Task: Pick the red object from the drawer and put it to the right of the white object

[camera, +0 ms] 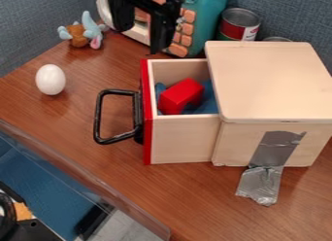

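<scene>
Red block point(181, 96), white egg point(50, 79), blk handle point(98, 116), silver tape point(266, 157)

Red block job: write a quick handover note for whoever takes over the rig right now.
Gripper: open and empty, behind the drawer at the top of the view.
Block: in the open drawer, on something blue.
Egg: white, upright on the table, out beyond the drawer's black handle.
Done: drawer is open.
Left: grasp the block, lift it out, set it right of the egg.
</scene>
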